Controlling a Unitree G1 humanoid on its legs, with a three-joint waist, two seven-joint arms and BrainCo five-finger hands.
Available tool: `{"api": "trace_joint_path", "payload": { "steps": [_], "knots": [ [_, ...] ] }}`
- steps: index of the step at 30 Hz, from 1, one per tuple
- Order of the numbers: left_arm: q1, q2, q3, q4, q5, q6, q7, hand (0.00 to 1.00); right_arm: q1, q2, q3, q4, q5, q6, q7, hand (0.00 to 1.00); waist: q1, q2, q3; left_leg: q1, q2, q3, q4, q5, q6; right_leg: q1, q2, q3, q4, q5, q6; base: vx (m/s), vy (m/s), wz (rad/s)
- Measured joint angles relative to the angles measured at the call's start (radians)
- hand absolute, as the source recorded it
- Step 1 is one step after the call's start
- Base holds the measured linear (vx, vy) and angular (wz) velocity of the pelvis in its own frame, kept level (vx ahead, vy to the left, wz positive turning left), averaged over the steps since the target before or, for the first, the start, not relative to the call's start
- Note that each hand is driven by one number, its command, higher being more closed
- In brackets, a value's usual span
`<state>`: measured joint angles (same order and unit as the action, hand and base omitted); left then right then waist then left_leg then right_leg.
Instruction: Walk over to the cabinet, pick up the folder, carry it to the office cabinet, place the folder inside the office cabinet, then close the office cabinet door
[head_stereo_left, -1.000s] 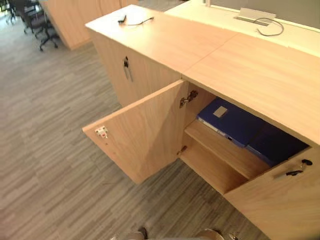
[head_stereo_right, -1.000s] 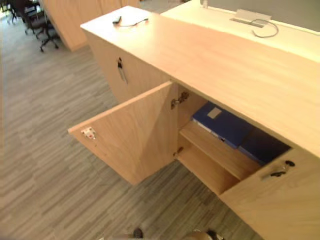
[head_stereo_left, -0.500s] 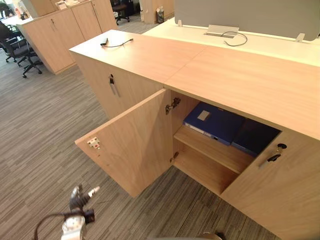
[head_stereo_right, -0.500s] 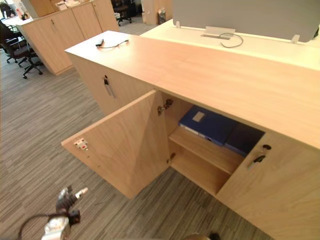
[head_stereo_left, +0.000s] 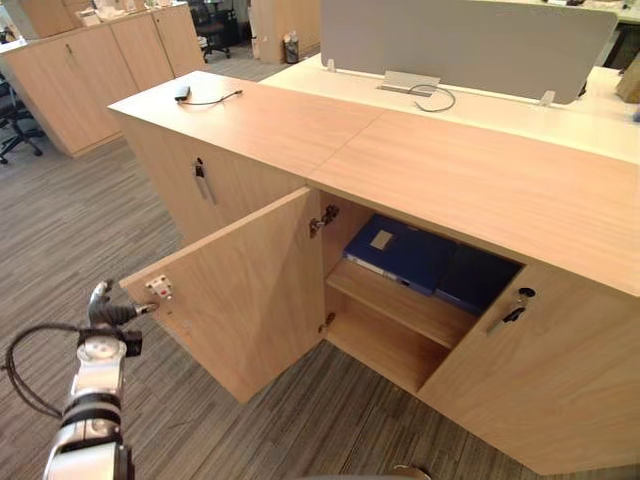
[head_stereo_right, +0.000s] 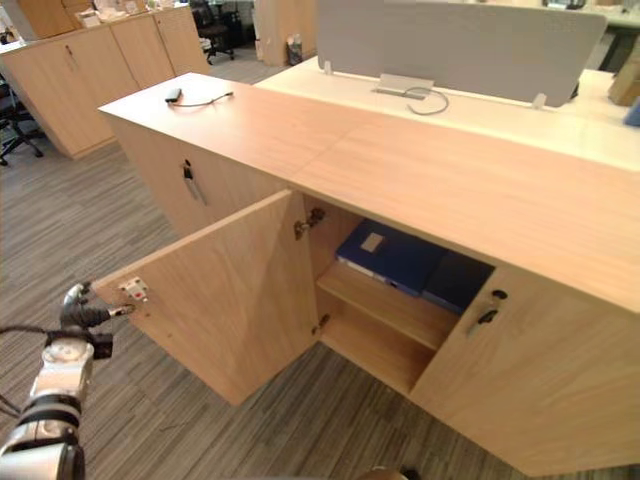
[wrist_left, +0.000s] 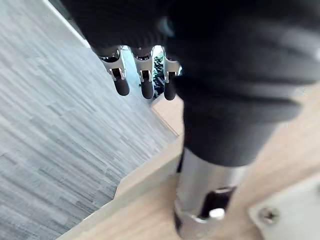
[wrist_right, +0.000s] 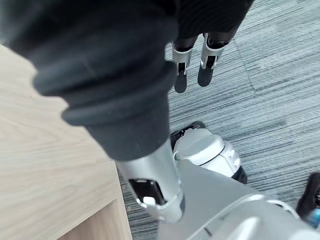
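Done: folder (head_stereo_left: 400, 250) stowed behind the open door (head_stereo_left: 250, 290) — left to do: closing it. Left robot hand (head_stereo_left: 108, 312) at door's free edge, relaxed, gripping nothing; right robot hand (wrist_right: 207, 65) equally slack.

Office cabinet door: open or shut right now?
Open: the door stands swung out, exposing the blue folder lying on the upper shelf inside.

Two folders are counted at the frame's centre: a labelled blue folder (head_stereo_left: 398, 252) and a darker folder (head_stereo_left: 478, 281). One open door (head_stereo_left: 250, 292) is seen at lower left. Two keys are counted: a left key (head_stereo_left: 201, 178) and a right key (head_stereo_left: 513, 308).
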<state>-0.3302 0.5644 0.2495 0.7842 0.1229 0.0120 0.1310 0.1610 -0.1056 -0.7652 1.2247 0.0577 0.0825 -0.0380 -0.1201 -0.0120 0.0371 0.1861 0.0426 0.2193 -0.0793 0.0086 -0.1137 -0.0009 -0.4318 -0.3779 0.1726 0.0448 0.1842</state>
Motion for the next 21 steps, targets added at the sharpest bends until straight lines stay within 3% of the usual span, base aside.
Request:
{"api": "trace_joint_path", "payload": {
  "steps": [3, 6, 13, 21],
  "knots": [
    [-0.001, -0.015, -0.085, -0.043, 0.056, 0.0, 0.006, 0.0, 0.013, 0.001, -0.004, 0.008, 0.0, 0.011, 0.01, 0.0, 0.003, -0.001, 0.001, -0.002, -0.001, -0.003, 0.013, -0.003, -0.001, -0.005, -0.007, 0.0, 0.009, 0.0, 0.0, 0.0, 0.0, 0.0],
    [0.023, -0.052, -0.094, -0.077, 0.067, -0.002, 0.016, 0.0, 0.016, 0.0, -0.041, -0.015, -0.001, 0.015, 0.015, 0.0, 0.012, -0.002, 0.002, -0.009, -0.002, -0.005, 0.019, -0.006, -0.003, -0.009, -0.009, 0.0, 0.01, 0.0, -0.001, 0.0, 0.0, 0.0],
    [0.132, -0.172, -0.126, -0.086, 0.01, -0.05, 0.017, 0.0, 0.018, -0.007, -0.04, -0.045, -0.022, 0.016, 0.016, 0.0, 0.018, -0.004, 0.002, -0.009, -0.001, -0.001, 0.022, -0.007, -0.005, -0.009, -0.008, 0.0, 0.004, 0.002, -0.003, 0.0, -0.002, -0.01],
    [0.325, -0.335, -0.274, -0.036, -0.058, -0.074, -0.035, 0.0, 0.015, -0.005, 0.024, -0.053, -0.064, 0.015, 0.015, 0.0, 0.019, -0.005, -0.003, -0.01, 0.016, 0.015, 0.028, -0.012, -0.012, -0.01, 0.015, 0.004, -0.02, 0.016, -0.001, 0.02, -0.004, -0.06]
  ]
}}
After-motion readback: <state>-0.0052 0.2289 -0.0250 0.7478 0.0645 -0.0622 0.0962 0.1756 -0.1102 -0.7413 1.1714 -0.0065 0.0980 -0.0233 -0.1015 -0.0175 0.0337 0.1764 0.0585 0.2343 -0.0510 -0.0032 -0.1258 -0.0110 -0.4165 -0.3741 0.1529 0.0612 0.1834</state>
